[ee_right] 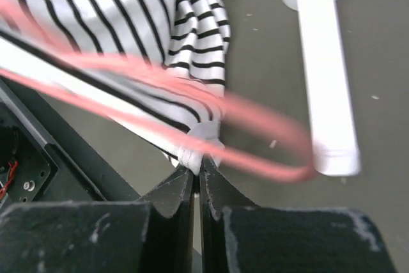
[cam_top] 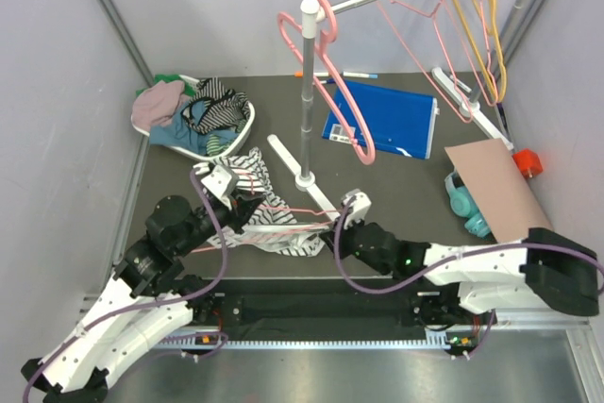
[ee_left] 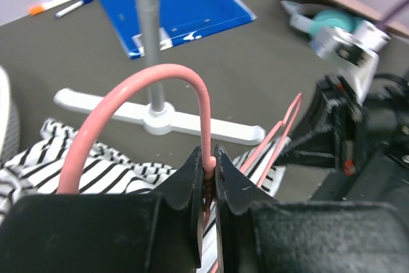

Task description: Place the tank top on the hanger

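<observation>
So the left gripper (ee_left: 209,158) clamps the hanger (ee_left: 160,76) right under its hook. The right gripper (ee_right: 199,169) pinches the tank top (ee_right: 128,17) hem by the hanger's tip. Both are held over the dark table (cam_top: 396,195), 8 o'clock from the rack stand (cam_top: 307,92), pale walls (cam_top: 57,92) all round.

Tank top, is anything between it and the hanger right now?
Nothing visible. The hanger lies across the tank top; the left gripper is shut on its neck, and the right gripper pinches the top's edge beside the hanger's end.
</observation>
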You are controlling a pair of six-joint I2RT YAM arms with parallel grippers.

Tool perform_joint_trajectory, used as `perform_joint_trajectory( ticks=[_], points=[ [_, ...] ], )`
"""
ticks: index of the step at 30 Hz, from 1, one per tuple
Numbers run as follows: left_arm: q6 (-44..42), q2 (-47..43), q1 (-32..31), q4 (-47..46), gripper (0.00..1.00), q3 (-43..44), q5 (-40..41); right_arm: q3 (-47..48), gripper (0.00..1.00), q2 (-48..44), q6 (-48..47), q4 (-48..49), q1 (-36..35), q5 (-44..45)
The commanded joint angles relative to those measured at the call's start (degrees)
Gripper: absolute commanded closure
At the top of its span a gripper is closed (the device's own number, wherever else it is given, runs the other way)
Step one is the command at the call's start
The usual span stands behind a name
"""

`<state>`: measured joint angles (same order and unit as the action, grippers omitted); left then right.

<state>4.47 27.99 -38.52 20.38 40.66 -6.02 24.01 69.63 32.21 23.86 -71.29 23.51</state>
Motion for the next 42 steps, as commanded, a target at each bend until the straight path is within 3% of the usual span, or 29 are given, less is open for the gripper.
perform_joint_trajectory(
  ticks=[1,12,22,26,34,42],
  points=[
    [-1.22,-2.23,-0.06,-5.70,1.00,-0.85,-7.86,-4.84,1.00,-7.38,2.51,-0.47,5.09,-3.03],
    [-1.48,-3.03,-0.06,-6.23,1.00,-1.47,-7.96,-8.19,1.00,-20.31,1.81,-8.99,15.64,-6.28],
    [-2.01,-3.11,-0.06,-6.49,1.00,-1.82,-2.60,-2.22,1.00,-33.31,2.33,-29.37,17.23,-7.95],
    [-2.53,-3.29,-0.06,-6.93,1.00,-1.82,-2.24,0.07,1.00,-36.92,3.47,-33.07,17.23,-10.76],
    [-2.89,-1.80,-0.06,-7.37,1.00,-1.47,-2.15,5.26,1.00,-38.08,3.92,-34.58,17.15,-14.10],
    [-2.80,-2.32,-0.06,-7.81,1.00,-1.73,-2.24,6.66,1.00,-32.99,5.23,-27.12,16.27,-19.81]
  ],
)
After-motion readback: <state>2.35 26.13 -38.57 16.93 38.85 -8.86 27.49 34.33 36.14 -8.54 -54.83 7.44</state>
